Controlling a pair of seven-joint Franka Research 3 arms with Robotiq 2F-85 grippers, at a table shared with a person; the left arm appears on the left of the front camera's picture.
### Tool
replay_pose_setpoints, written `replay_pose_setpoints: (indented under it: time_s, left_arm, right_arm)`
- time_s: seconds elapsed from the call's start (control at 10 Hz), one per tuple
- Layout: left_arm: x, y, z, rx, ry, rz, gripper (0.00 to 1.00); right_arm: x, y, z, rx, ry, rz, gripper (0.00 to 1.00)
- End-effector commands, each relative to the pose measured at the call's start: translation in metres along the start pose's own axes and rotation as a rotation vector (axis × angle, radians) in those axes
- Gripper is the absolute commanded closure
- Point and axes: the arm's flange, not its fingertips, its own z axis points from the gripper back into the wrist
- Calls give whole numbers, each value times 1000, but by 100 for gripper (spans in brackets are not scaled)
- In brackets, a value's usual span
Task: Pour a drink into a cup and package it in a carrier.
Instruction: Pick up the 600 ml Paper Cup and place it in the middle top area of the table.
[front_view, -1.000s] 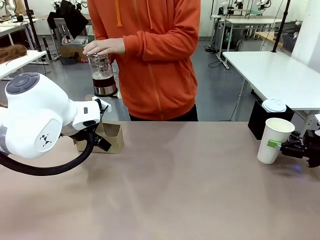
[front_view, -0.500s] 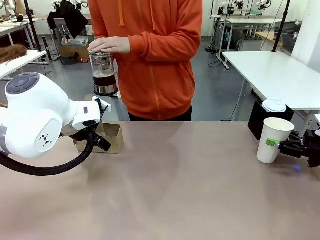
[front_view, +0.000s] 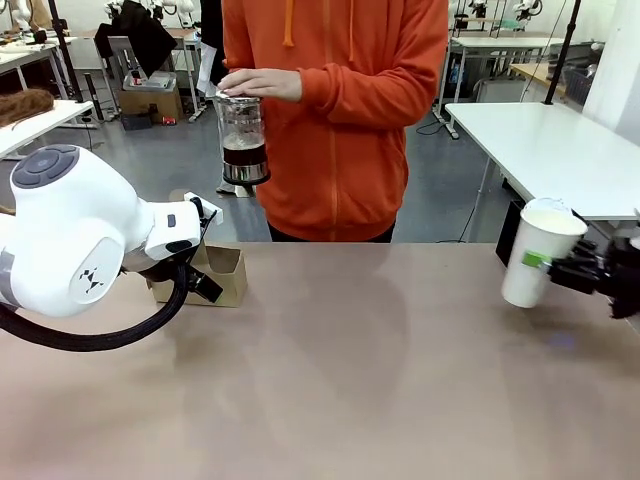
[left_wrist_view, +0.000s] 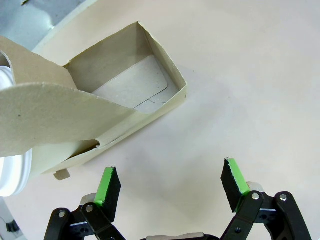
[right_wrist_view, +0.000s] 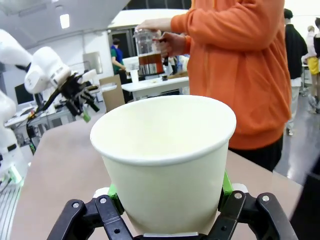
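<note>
The tall white paper cup (front_view: 532, 255) hangs tilted just above the table at the far right, with my right gripper (front_view: 548, 264) shut on its side. In the right wrist view the cup (right_wrist_view: 165, 150) is empty, gripped low between the green pads (right_wrist_view: 225, 186). A person in an orange top holds the glass jug of brown drink (front_view: 243, 140) by its top beyond the table's far edge; the right wrist view shows the jug (right_wrist_view: 149, 50) as well. The brown cardboard carrier (front_view: 225, 275) sits at the left. Just short of the carrier (left_wrist_view: 125, 100), my left gripper (left_wrist_view: 170, 182) stands open above the table.
My bulky left arm (front_view: 80, 240) hides part of the carrier. A white round thing (left_wrist_view: 12, 170) sits in the carrier's far slot. A black box (front_view: 505, 230) stands behind the cup at the table's far right edge. Other tables lie beyond the person.
My right gripper has shut on the cup, lifted it off the table and tilted it. The person has stepped right, carrying the jug. My left arm is still.
</note>
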Motion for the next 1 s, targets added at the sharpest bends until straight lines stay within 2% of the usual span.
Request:
replay_pose_setpoints:
  time_s: [0.0,0.2,0.5,0.7,0.9]
  left_arm:
    - [0,0,0,-1,0,0,0]
    - [0,0,0,-1,0,0,0]
    - [0,0,0,-1,0,0,0]
    - [0,0,0,-1,0,0,0]
    - [0,0,0,-1,0,0,0]
  right_arm:
    - [22,19,-68,-48,21,-47,20]
    - [22,18,-131,-54,9,-63,20]
    - [1,-6,-221,-75,-12,-48,20]
    - [-15,-18,-250,-104,1,-43,20]
    - [-27,-28,-262,-137,22,-20,20]
